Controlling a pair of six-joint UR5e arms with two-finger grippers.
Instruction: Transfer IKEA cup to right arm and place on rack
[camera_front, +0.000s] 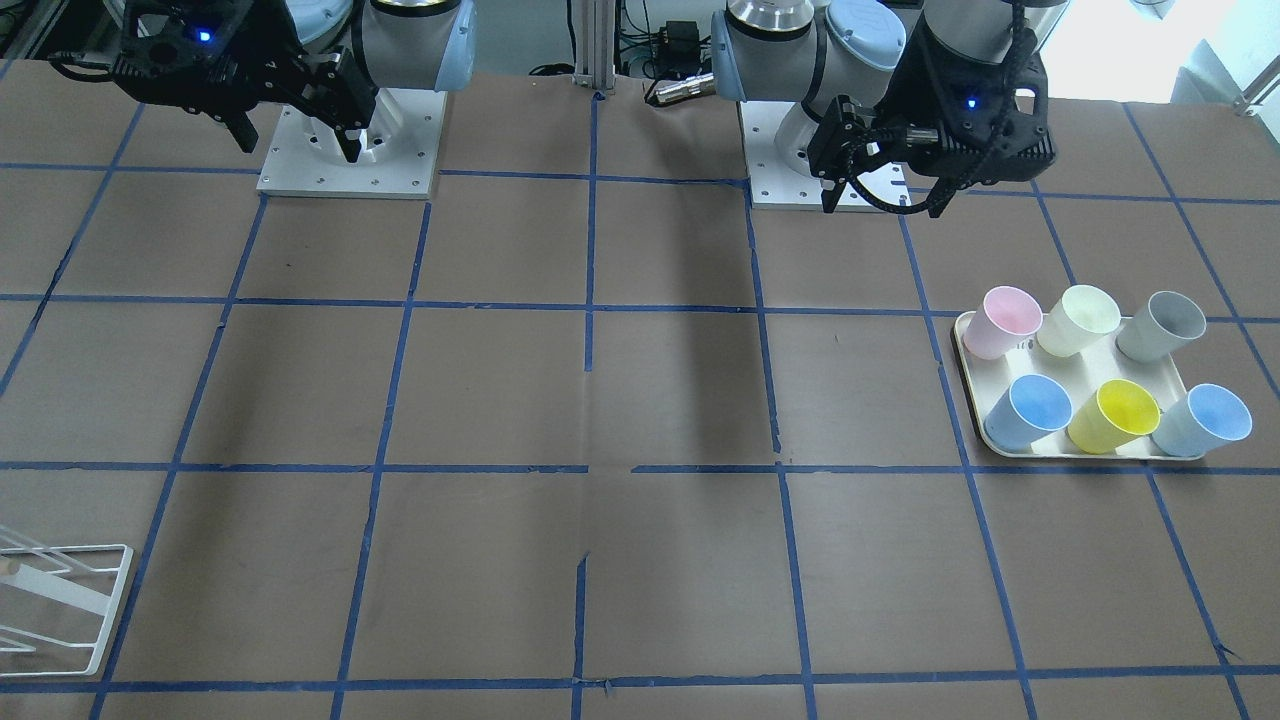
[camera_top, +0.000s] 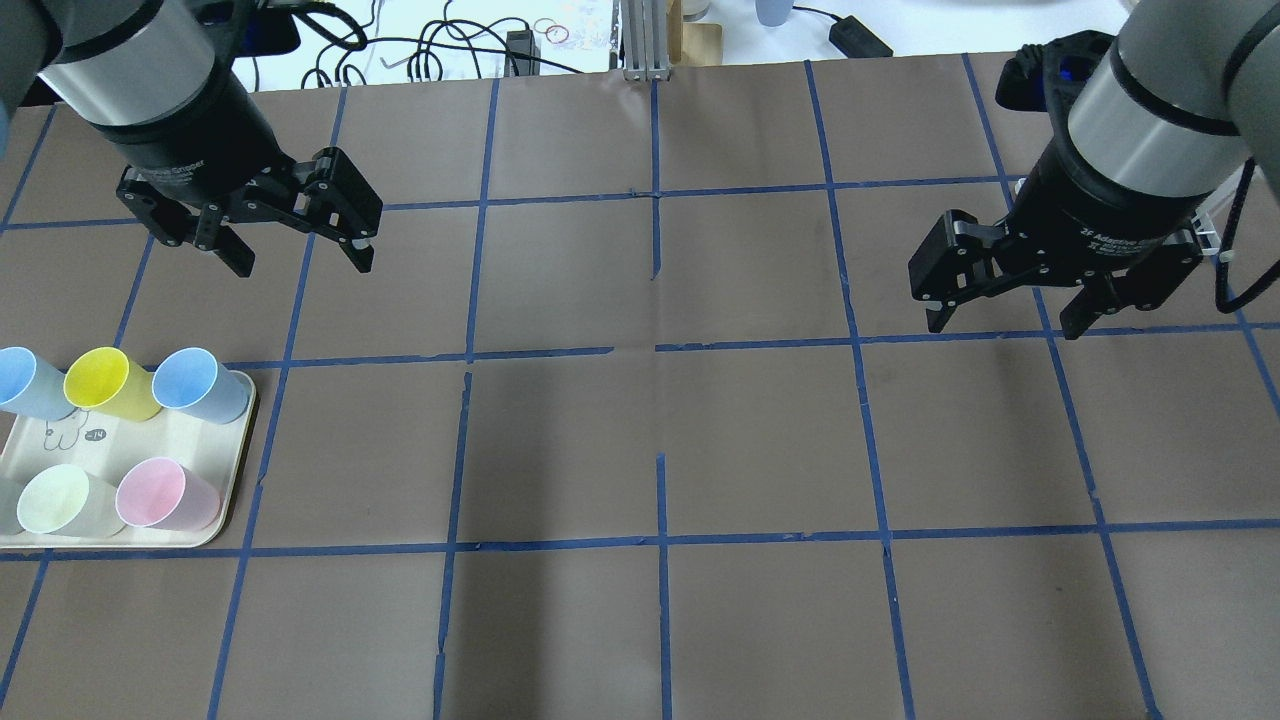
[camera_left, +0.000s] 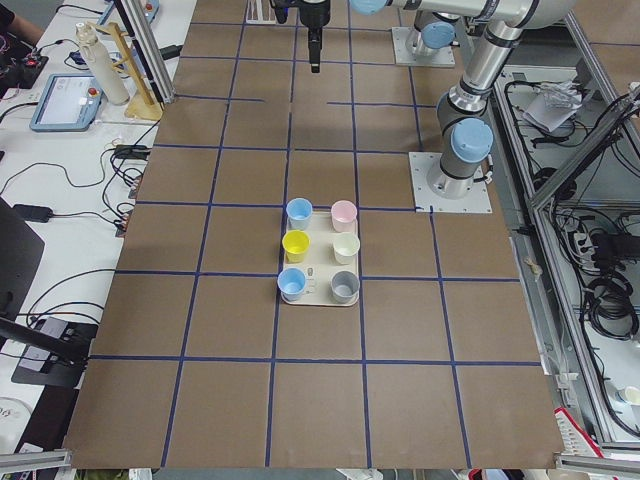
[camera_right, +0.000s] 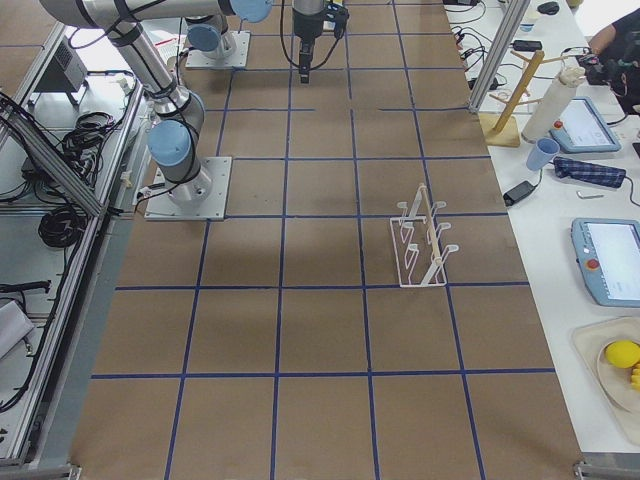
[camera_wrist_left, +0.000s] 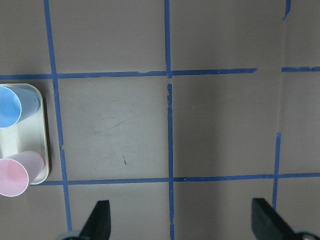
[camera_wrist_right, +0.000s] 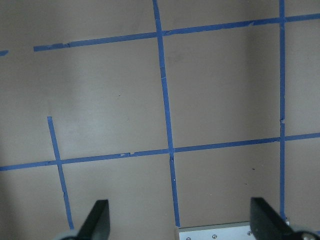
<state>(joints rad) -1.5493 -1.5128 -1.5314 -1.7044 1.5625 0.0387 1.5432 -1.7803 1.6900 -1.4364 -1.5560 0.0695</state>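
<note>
Hovering above the table, the black two-finger left gripper (camera_top: 303, 262) and right gripper (camera_top: 1003, 325) both gape open, empty. The small pale pink plastic cup (camera_top: 165, 495) sits upright on the cream rectangular tray (camera_top: 240, 440), far left; the white wire rack (camera_right: 420, 240) stands well apart.

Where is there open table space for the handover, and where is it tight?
Bare: the whole middle of the table between the left gripper and right gripper, and from the tray across to the rack. Crowded: only the tray, six cups packed together, the IKEA cup at a corner.
</note>
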